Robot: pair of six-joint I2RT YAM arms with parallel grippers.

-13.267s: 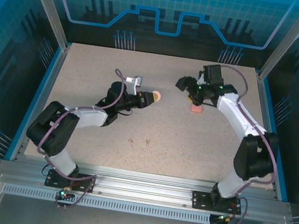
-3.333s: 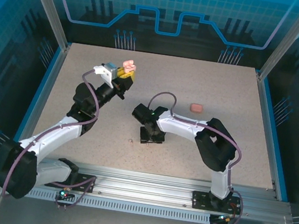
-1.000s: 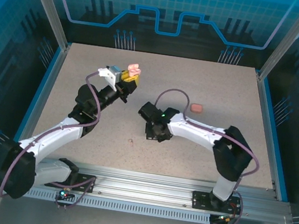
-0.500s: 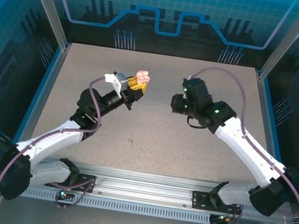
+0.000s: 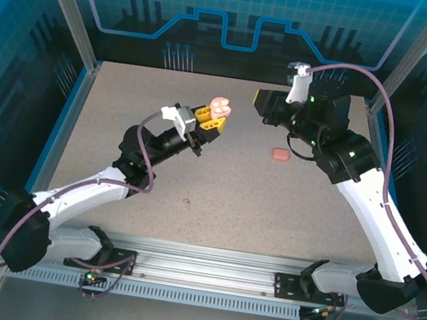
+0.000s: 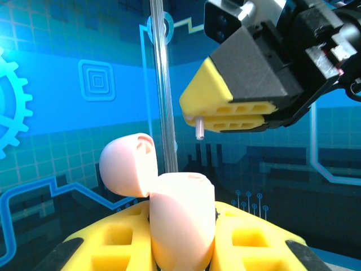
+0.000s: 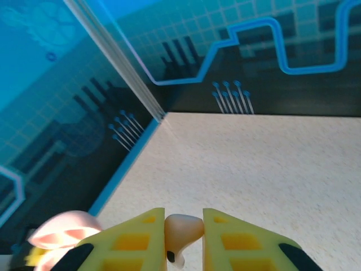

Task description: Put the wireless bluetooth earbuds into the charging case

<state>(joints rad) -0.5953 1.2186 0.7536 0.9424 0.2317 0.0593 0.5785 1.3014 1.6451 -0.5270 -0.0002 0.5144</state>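
Note:
My left gripper (image 5: 210, 118) is shut on an open pink charging case (image 5: 220, 108) and holds it up above the table's back middle. In the left wrist view the case body (image 6: 181, 223) stands between the yellow fingers (image 6: 107, 248), its lid (image 6: 127, 166) flipped back to the left. My right gripper (image 5: 259, 101) hovers just right of the case, shut on a pale stemmed earbud (image 7: 183, 230). From the left wrist, that earbud's stem (image 6: 199, 129) pokes out below the right gripper's fingertips (image 6: 225, 110), above the case. Another earbud (image 5: 188, 201) lies on the table.
A second pink case (image 5: 279, 155), closed, rests on the speckled table (image 5: 269, 217) under the right arm. Blue walls and a metal post (image 5: 73, 10) ring the table. The first case shows blurred at the lower left of the right wrist view (image 7: 65, 236).
The right arm rose from the table's middle with the earbud and swung up to the back, facing the case. The left arm carried the open case rightward.

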